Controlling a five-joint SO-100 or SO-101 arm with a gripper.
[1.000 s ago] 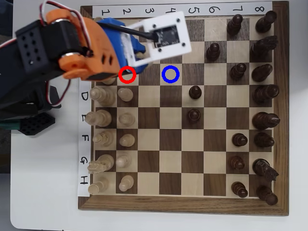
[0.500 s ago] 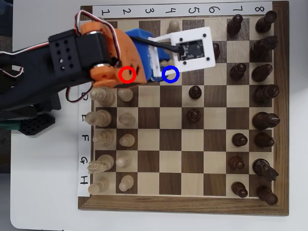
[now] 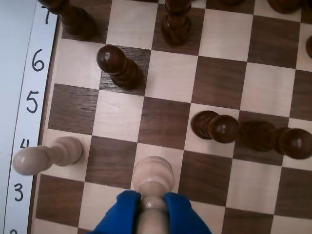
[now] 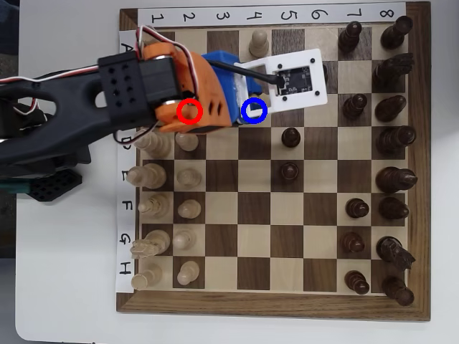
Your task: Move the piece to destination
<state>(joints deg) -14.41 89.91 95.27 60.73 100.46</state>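
Our gripper [image 3: 153, 207] clamps the piece [image 3: 153, 178] between blue fingers [image 3: 119, 214].
In the overhead view we see the arm's blue tip [image 4: 240, 97] over the destination [image 4: 254, 110]; another pale pawn [image 3: 46, 155] stands nearby, dark pawns [image 3: 119, 66] beyond.

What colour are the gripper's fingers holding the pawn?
Blue, clearest in the wrist view, where the fingers clamp the pale pawn.
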